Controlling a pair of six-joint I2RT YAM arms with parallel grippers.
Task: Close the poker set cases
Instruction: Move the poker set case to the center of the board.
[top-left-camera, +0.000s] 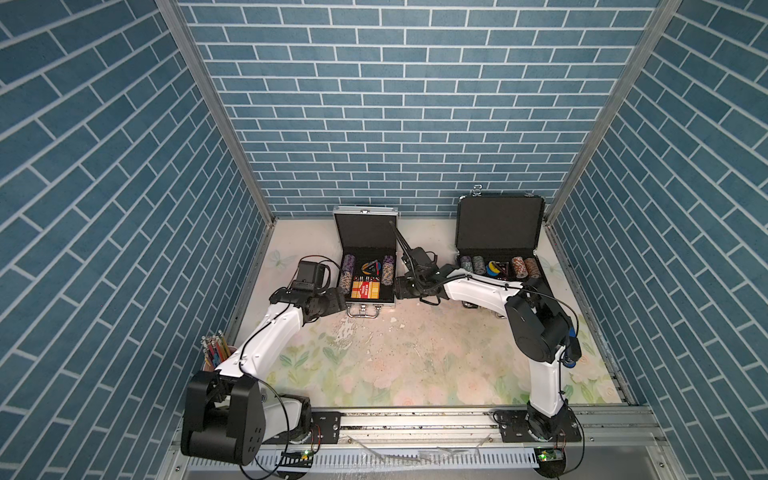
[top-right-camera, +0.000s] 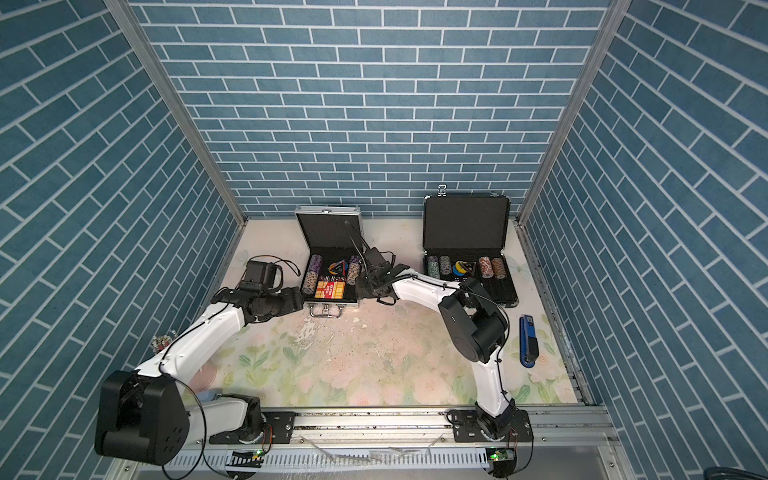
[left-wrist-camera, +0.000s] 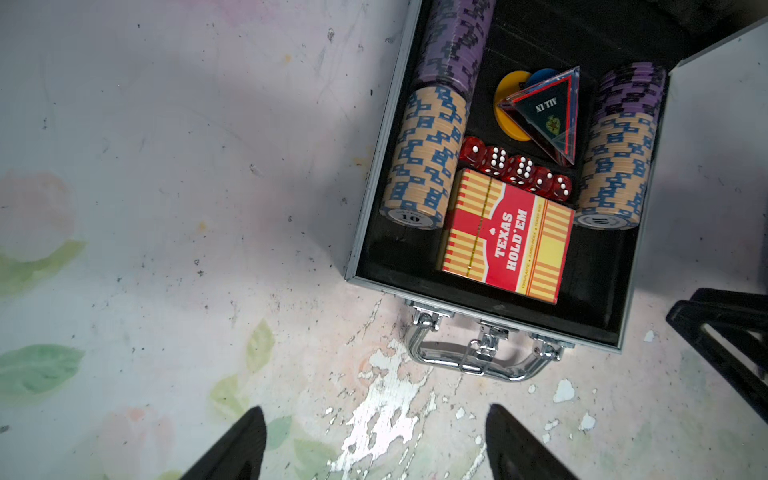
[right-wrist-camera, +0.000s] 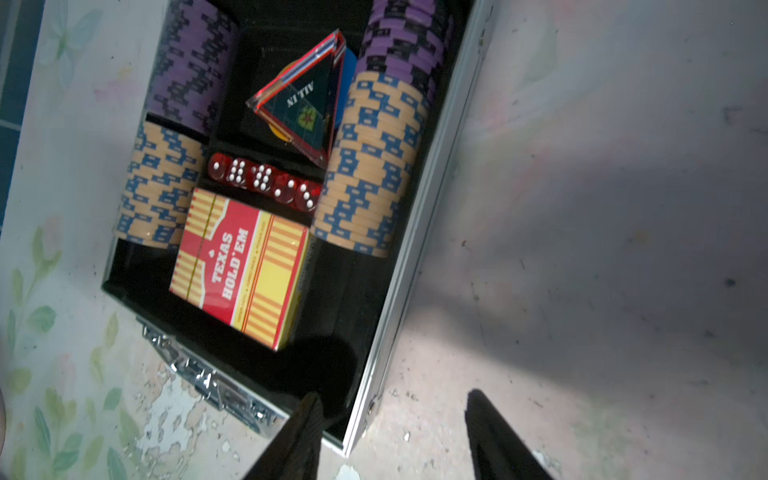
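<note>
At back of table (top-left-camera: 395, 361), I saw both cases standing open: small silver case (top-left-camera: 362, 232) near centre, larger black case (top-left-camera: 498, 224) at right. Over table near silver case's handle (left-wrist-camera: 478, 365), left gripper (left-wrist-camera: 374, 409) hung empty, fingers (left-wrist-camera: 249, 440) apart. Opposite, right gripper (right-wrist-camera: 394, 392) stood with fingers (right-wrist-camera: 498, 440) apart, straddling that case's side wall (right-wrist-camera: 415, 249), gripping nothing.

On a worn floral tabletop (top-left-camera: 395, 365) walled in by blue brick-patterned panels (top-left-camera: 374, 104): a cup of coloured pencils (top-left-camera: 216, 353) at the left edge, a blue stapler (top-right-camera: 528, 340) lying flat near the right edge.
</note>
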